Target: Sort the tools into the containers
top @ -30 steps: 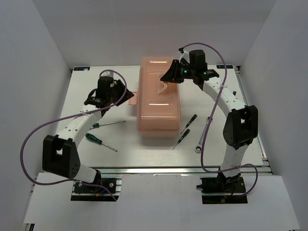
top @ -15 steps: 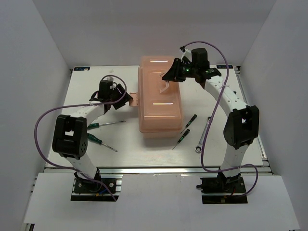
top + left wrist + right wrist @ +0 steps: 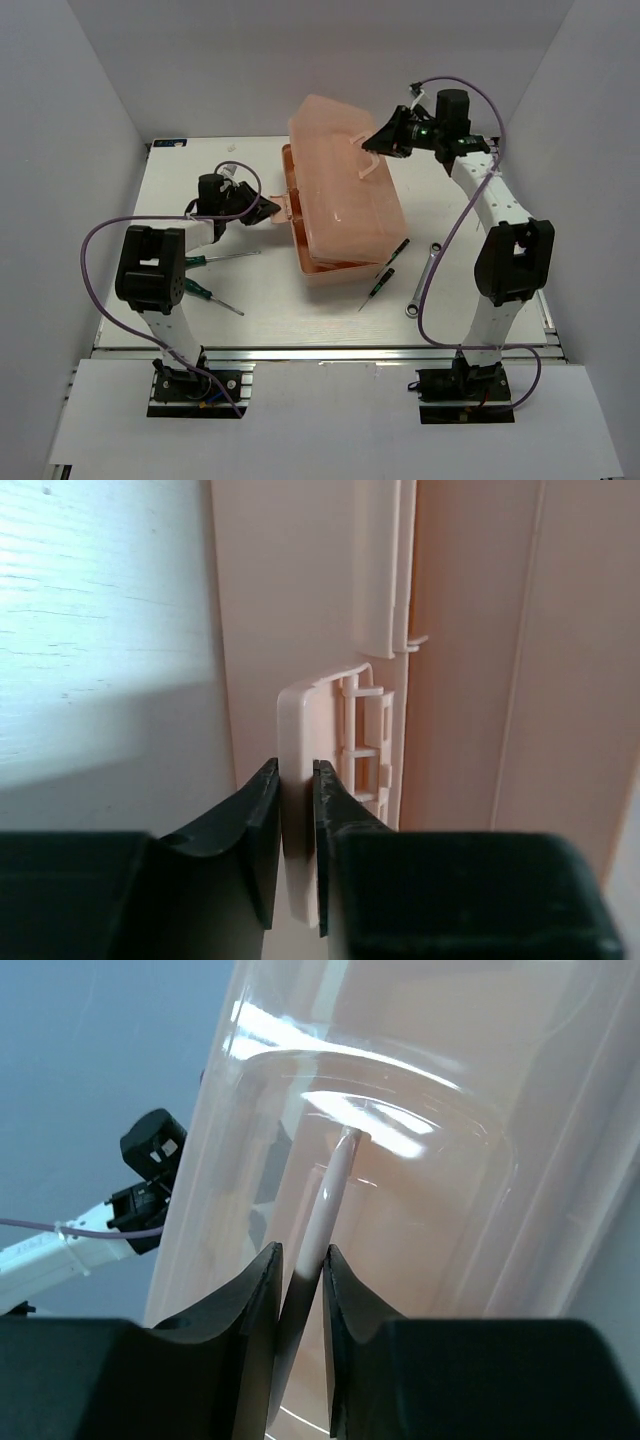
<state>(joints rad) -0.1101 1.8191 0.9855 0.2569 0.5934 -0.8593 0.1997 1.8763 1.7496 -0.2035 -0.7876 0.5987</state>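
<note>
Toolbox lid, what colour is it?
The lid is translucent salmon pink, clearest in the top view.

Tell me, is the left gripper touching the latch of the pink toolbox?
Touching. The left wrist view shows the left gripper clamped on the latch, both fingers against it, no gap.

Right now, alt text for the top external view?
Right gripper pinches the lid handle of a salmon-pink toolbox, its lid tilted up, while the left gripper grips the side latch. Four green-handled screwdrivers and a wrench lie on the white table either side of it.
</note>
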